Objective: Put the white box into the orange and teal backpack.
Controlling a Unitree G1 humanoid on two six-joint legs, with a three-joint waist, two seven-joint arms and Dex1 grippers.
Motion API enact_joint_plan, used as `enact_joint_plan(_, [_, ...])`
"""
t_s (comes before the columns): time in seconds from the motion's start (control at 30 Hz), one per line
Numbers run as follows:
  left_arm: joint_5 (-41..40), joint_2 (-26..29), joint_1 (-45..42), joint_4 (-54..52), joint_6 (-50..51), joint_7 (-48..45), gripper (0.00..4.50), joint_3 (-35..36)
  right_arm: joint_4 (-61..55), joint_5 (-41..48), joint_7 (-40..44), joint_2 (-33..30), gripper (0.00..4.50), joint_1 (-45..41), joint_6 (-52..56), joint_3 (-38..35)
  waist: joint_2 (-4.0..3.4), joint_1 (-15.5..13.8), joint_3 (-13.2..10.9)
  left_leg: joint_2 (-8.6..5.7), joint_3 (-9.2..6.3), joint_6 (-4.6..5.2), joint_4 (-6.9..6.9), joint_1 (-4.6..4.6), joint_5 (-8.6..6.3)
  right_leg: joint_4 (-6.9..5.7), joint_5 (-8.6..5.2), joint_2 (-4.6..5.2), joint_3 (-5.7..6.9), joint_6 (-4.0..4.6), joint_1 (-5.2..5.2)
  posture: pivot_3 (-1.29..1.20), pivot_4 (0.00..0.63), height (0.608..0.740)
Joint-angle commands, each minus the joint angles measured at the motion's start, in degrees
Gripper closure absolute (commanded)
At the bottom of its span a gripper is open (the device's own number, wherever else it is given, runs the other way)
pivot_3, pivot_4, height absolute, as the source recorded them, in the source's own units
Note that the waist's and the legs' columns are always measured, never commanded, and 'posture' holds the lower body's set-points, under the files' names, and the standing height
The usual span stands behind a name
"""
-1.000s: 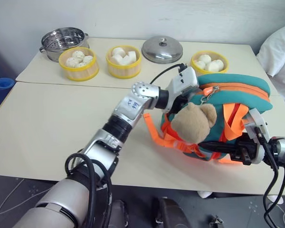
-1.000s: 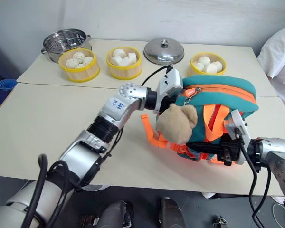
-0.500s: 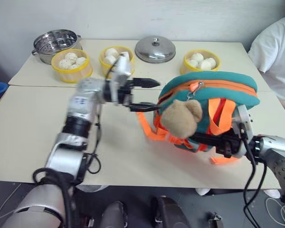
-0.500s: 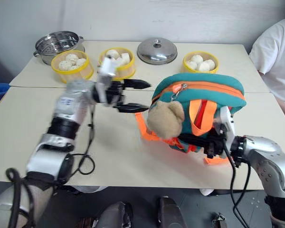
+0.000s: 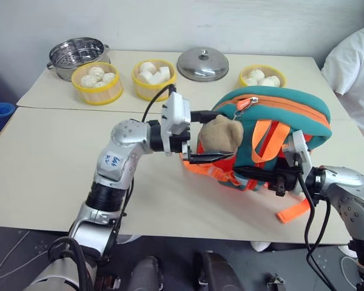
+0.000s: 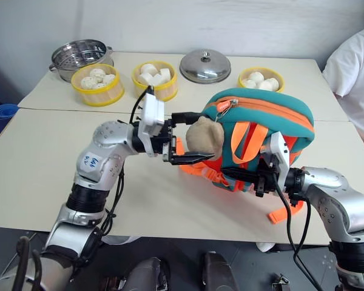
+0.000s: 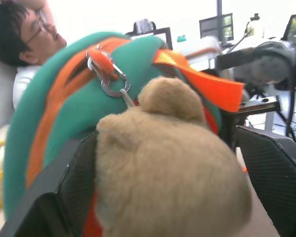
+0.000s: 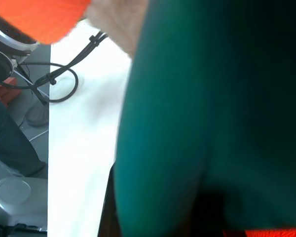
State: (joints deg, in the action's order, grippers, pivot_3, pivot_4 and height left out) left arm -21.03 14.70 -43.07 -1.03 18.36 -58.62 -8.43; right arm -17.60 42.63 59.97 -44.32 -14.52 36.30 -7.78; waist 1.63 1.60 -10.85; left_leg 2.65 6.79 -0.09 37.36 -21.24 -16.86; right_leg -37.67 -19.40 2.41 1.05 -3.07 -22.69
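Note:
The orange and teal backpack [image 5: 279, 104] stands on the table, teal on top, with orange straps and its zipper pull [image 7: 108, 81] at the near end of the orange trim. On its front is a tan plush bear head [image 5: 219, 132]. My left gripper [image 5: 205, 137] is open, with one finger above and one below the bear head; in the left wrist view a finger [image 7: 278, 173] stands clear of the plush. My right gripper [image 5: 258, 174] is shut on the backpack's lower front among the straps. The white box is out of view.
Along the far edge of the table stand three yellow-rimmed bowls of buns [image 5: 97, 82] [image 5: 153, 77] [image 5: 261, 76], a steel steamer pot [image 5: 79, 54] and a steel lid [image 5: 204, 62]. A person in white [image 5: 355, 66] sits at the far right. A loose orange strap [image 5: 293, 210] trails toward the near edge.
My left gripper pulled away from the top of the backpack, swung out left and opened, then came back astride the bear head. The right gripper kept its hold. The camera shifted.

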Motion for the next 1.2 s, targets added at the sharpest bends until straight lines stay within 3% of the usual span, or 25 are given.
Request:
enact_joint_plan(0.03, [-1.23,0.31,0.68,-3.57,0.84,0.27,1.20,-0.57,-0.33,-0.46,0.49,-0.37,4.50,0.36,-0.92,-0.59,0.00,0.09,0.00,0.01,0.00,-0.02,-0.02,0.00,0.01,0.00,0.00,-0.01,0.00,0.00,-0.01,0.00,0.150,0.740])
enact_joint_plan(0.23, [-2.60,6.02,0.20,-1.71,1.60,-0.91,2.93,3.44,-0.61,-0.26,-0.39,-0.91,4.50,2.46,-1.30,-4.07,0.00,0.01,0.00,0.02,0.00,-0.05,-0.02,0.01,0.03,0.00,0.00,-0.02,0.00,0.01,-0.01,0.00,0.150,0.740])
enact_joint_plan(0.37, [-2.52,9.03,-2.18,2.54,-0.77,-1.56,3.73,5.75,-0.72,0.22,-1.03,-0.92,4.50,4.13,-1.57,-6.79,0.00,-0.08,0.00,0.01,0.00,-0.04,-0.03,0.02,0.02,0.02,-0.01,-0.01,0.00,0.01,-0.01,0.00,0.150,0.740])
enact_joint_plan(0.53, [-5.10,12.20,-11.84,13.32,0.08,-1.27,3.80,11.67,-1.97,3.83,-2.18,-1.23,4.50,8.45,-0.18,-13.41,0.01,-0.26,-0.01,0.00,-0.02,-0.02,-0.01,-0.07,0.01,0.06,0.00,0.01,0.04,0.01,-0.02,0.00,0.150,0.740])
enact_joint_plan(0.73, [-1.73,15.88,-20.30,29.38,-1.10,-4.21,3.80,10.51,-2.19,11.27,-5.18,-0.78,4.50,10.78,3.00,-21.82,0.01,0.07,-0.01,-0.02,0.04,-0.01,-0.08,-0.05,0.01,0.14,0.00,0.01,0.03,0.00,-0.02,0.00,0.150,0.740])
enact_joint_plan(0.93, [8.02,11.80,-14.29,34.02,-11.14,-4.04,3.80,1.64,-4.70,20.77,-11.96,2.72,4.50,11.18,6.35,-24.07,0.00,-0.17,0.00,0.01,0.04,-0.05,-0.11,-0.03,0.03,0.11,-0.01,-0.01,0.03,0.02,-0.05,0.00,0.150,0.740])
enact_joint_plan(1.07, [9.52,7.79,-7.16,30.53,-14.40,-2.87,3.80,-0.15,-7.23,21.57,-14.77,4.98,4.50,12.40,6.11,-22.12,0.01,-0.22,-0.01,-0.01,0.04,0.01,-0.06,-0.10,0.00,0.12,0.00,0.04,0.02,0.01,-0.07,0.00,0.150,0.740])
enact_joint_plan(1.2, [11.13,7.90,-1.20,26.31,-17.03,-2.44,3.80,-1.06,-8.35,20.29,-16.35,7.64,4.50,13.20,4.45,-19.95,0.01,-0.08,0.00,0.01,0.03,0.01,-0.08,-0.10,-0.01,0.12,0.00,0.04,0.02,0.01,-0.09,0.00,0.150,0.740])
